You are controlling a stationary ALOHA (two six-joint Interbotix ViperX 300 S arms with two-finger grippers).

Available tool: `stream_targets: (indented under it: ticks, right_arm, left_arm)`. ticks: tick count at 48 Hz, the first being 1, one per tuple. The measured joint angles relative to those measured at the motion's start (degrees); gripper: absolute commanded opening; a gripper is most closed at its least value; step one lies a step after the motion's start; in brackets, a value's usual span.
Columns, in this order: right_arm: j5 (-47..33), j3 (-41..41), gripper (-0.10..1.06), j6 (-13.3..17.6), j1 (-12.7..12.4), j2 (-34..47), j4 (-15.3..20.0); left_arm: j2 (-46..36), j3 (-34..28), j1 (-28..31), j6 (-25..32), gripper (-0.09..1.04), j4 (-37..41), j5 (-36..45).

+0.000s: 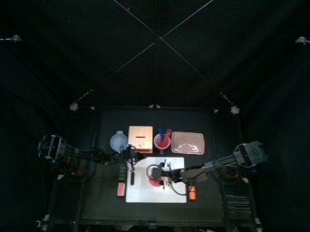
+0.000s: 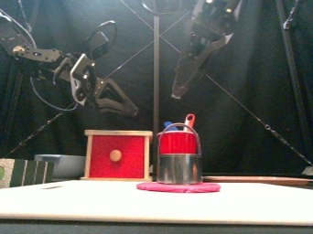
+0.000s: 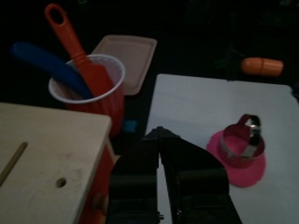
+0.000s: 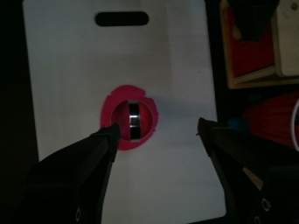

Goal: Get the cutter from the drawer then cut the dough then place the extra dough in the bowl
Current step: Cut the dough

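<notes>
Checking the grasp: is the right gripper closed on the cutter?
No: the right gripper has its jaws open either side of the cutter, which sits free on the dough.

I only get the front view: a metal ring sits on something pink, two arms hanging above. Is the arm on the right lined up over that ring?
Observer: Yes. The right wrist view looks down on the cutter, framed between the open jaws of the right end effector.
Visitor: And the pink thing?
Observer: A round, flat dough disc on a white cutting board; the cutter stands at its middle.
Visitor: Where's the bowl?
Observer: From above, the blue-grey bowl stands left of the wooden box, beyond the board's back left corner.
</notes>
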Motion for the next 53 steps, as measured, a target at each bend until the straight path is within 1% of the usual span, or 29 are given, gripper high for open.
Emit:
stream_targets:
  ticks: [3, 4, 6, 7, 11, 16, 17, 20, 25, 28, 34, 40, 43, 46, 49, 53]
  right_arm:
    - [-5.9, 3.8, 0.99, 1.2, -0.1, -1.7, -0.2]
    - [-8.9, 5.5, 0.99, 2.3, -0.1, -2.4, -0.2]
    - [-13.9, 8.3, 1.0, 2.6, -0.4, -3.3, -0.1]
    - [-16.5, 9.6, 0.99, 3.4, -0.5, -3.8, -0.1]
    - [-26.5, 14.2, 0.99, 3.3, -1.5, -4.7, -0.1]
    - [-38.2, 19.0, 0.99, 3.7, -4.3, -4.6, 0.7]
    - [-39.6, 19.4, 0.99, 3.7, -4.7, -4.6, 0.8]
    - [-45.8, 21.7, 0.99, 2.8, -7.0, -4.7, 1.7]
    - [-52.6, 24.8, 0.99, 2.5, -9.8, -4.6, 2.4]
    - [-55.1, 26.4, 0.99, 2.2, -11.0, -4.3, 2.8]
    - [-55.9, 27.6, 0.99, 2.5, -12.0, -2.6, 3.7]
    - [-50.9, 27.2, 0.99, 3.1, -12.0, -1.8, 4.4]
    - [-46.1, 26.1, 0.99, 3.1, -12.0, -1.9, 5.0]
    - [-41.0, 24.7, 0.99, 3.1, -11.8, -2.1, 5.5]
    - [-36.8, 23.3, 0.99, 2.5, -10.8, -2.4, 5.7]
    - [-36.3, 22.3, 0.99, 2.1, -9.9, -2.4, 5.5]
  left_arm:
    - [0.1, -0.4, -1.5, 0.0, 0.39, 0.4, -0.6]
    - [0.3, -0.4, -2.1, 0.0, 0.39, 0.4, -0.8]
    - [0.4, -0.6, -2.8, 0.0, 0.39, 0.4, -1.0]
    - [0.7, -0.7, -3.2, -0.1, 0.39, 0.4, -1.1]
    - [2.3, -1.3, -4.6, 0.0, 0.39, 0.3, -1.1]
    - [4.1, -2.3, -5.6, -0.1, 0.39, 0.1, -1.2]
    - [4.4, -2.5, -5.7, -0.1, 0.39, 0.0, -1.1]
    - [5.1, -3.0, -6.0, -0.1, 0.39, -0.4, -1.2]
    - [5.5, -3.7, -6.0, -0.1, 0.38, -1.0, -1.2]
    - [5.5, -4.2, -6.2, -0.2, 0.38, -1.1, -1.3]
    - [6.3, -5.0, -7.1, -0.2, 0.39, -1.8, -1.3]
    - [8.0, -5.3, -8.3, -0.1, 0.43, -2.2, -1.7]
    - [8.6, -5.5, -9.1, 0.0, 0.47, -2.1, -1.7]
    - [8.9, -5.5, -9.8, 0.1, 0.53, -1.8, -1.7]
    - [9.1, -5.6, -10.4, 0.0, 0.61, -1.6, -1.7]
    - [9.5, -5.6, -10.6, -0.2, 0.69, -1.7, -2.1]
